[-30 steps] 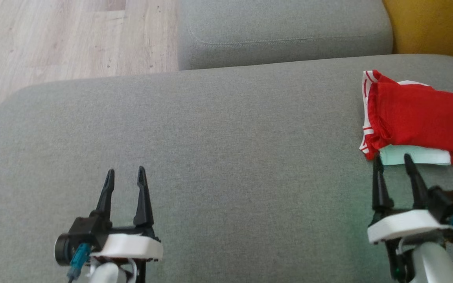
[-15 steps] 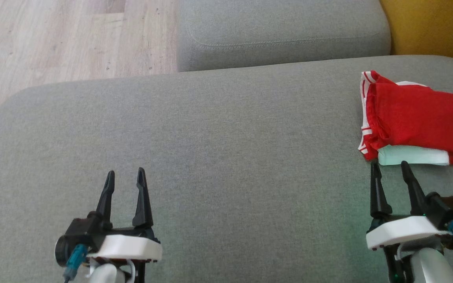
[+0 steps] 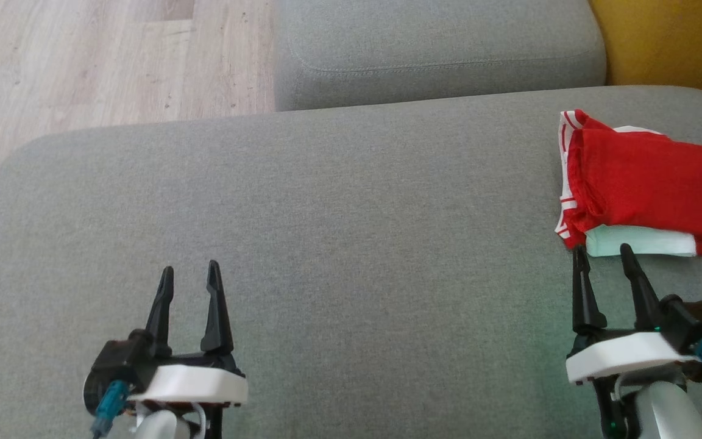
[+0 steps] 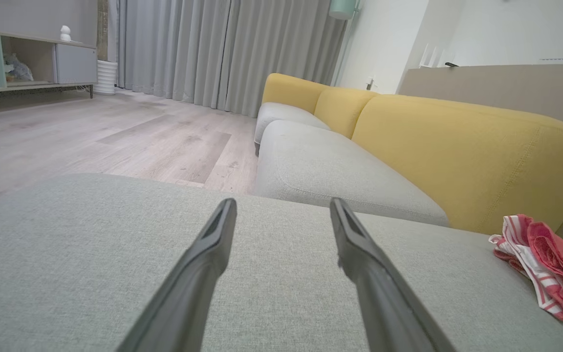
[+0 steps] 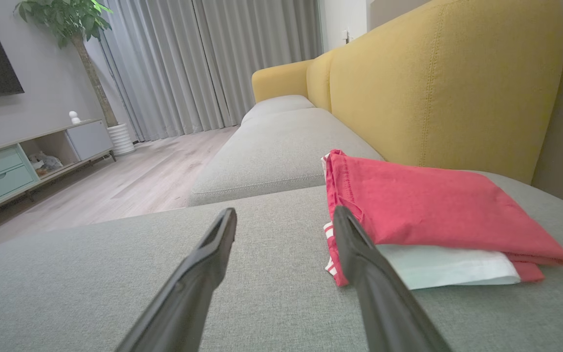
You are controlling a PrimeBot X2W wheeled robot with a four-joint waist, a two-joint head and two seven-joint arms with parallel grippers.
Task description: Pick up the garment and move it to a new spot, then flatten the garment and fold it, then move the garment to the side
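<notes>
Red garment (image 4: 555, 264) clipped by the right edge of the left wrist view. Pale layer (image 5: 447, 266) mostly covered by the red fold. Left forearm (image 3: 159, 427) and right forearm (image 3: 668, 411) cut off at the head view's bottom edge. White figure (image 4: 65, 33) on cabinet (image 4: 74, 63), upper left, too small to identify.

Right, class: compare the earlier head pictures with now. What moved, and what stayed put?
The right gripper has barely moved and still sits at the near edge of the folded red garment. The left gripper slipped slightly back and leftward. Both stay open, holding nothing; the garment lies unmoved on the grey cushion.
</notes>
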